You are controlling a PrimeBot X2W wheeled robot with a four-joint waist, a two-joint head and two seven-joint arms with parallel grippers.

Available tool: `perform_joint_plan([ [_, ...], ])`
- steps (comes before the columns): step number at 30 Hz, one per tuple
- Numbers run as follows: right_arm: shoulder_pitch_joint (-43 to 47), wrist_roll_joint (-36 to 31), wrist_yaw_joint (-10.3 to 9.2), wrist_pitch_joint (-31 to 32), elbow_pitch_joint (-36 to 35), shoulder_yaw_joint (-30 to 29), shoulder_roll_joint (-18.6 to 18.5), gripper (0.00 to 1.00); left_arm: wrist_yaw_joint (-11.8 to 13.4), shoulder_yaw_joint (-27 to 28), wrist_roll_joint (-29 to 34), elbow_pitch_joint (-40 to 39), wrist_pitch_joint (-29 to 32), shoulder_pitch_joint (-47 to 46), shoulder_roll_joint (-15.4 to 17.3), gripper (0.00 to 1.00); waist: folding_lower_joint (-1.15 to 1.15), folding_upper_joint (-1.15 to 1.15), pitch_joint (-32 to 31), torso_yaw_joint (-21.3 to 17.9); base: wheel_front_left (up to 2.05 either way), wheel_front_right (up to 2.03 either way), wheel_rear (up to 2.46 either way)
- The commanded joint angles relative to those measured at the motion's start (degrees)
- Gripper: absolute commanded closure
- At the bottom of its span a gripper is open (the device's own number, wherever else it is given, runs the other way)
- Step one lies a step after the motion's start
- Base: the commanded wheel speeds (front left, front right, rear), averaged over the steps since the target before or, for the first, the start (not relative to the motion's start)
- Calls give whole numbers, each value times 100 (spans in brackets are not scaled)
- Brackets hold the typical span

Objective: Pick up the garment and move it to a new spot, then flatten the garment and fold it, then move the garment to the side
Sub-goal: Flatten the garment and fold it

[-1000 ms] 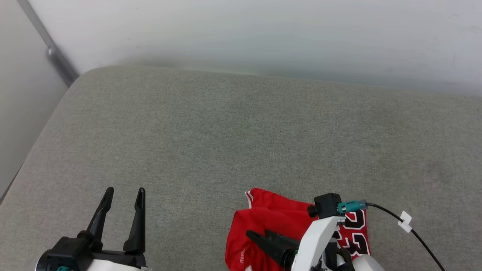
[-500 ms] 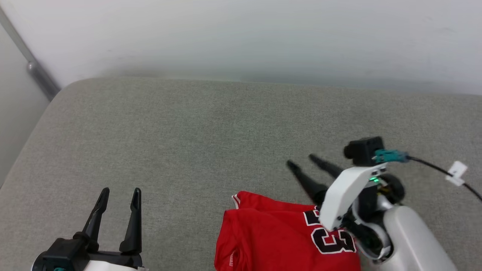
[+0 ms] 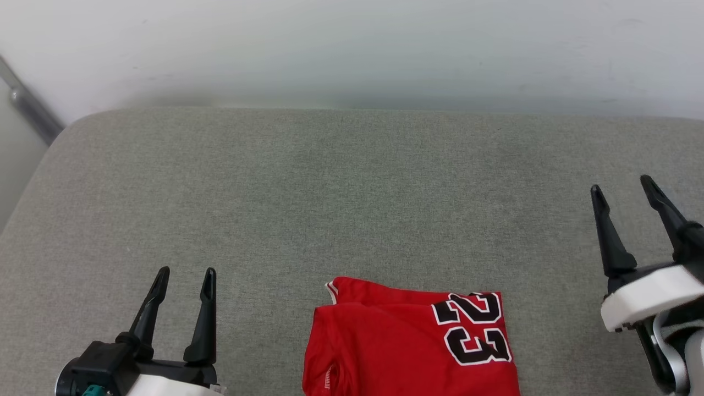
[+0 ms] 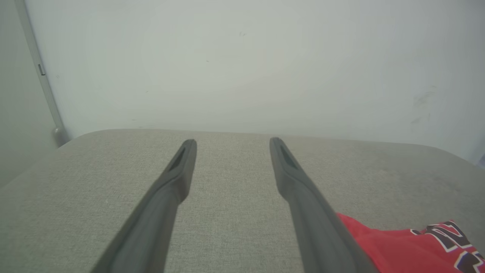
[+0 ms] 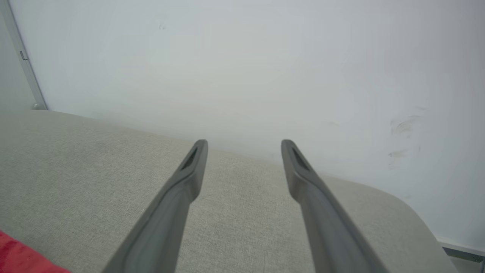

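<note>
Two grippers flank the garment [image 3: 385, 341] now. Half a second ago the right gripper [image 3: 620, 184] hung over the jersey's far right corner and hid part of the number. It has since swung out to the right and stands well apart from the cloth, its jaws spread wide and holding nothing. The left gripper [image 3: 186, 271] sits at the near left as before, equally wide open and empty, well apart from the cloth.

The garment lies folded at the near middle of the pad [image 3: 330, 192], a rough rectangle with its far edge running left to right. Its near edge is cut off by the frame, so the long axis cannot be told. A corner of striped trim [image 3: 333, 286] points to the far left, and the numerals [image 3: 473, 330] sit at the far right corner.

The jersey is smooth bright red cloth, lying in layers with a fold along the far edge and more folds at its left side. The digits are blocky black shapes outlined in white. The pad is grey-green woven fabric with a fine grain and rounded corners. Behind it rises a pale, smooth wall [image 3: 352, 49]. The fingers are long, dark and tapered, on white wrists.
</note>
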Motion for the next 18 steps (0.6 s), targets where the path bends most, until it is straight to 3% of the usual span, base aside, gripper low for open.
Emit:
perform_joint_plan([
  [1,267,-77,-4,-222,-147,-155,106,0,-8,0,43,-20,-13,-58,-4,0,0,0,15,-7,0,0,0],
  [10,1246,-268,-4,-866,-763,-443,755,0,-8,-36,32,-68,-13,-48,-26,0,0,0,13,-37,0,0,0],
  [18,1311,-306,-4,-967,-742,-305,982,0,-8,59,0,-161,-13,33,-61,0,0,0,-52,-71,0,0,0],
])
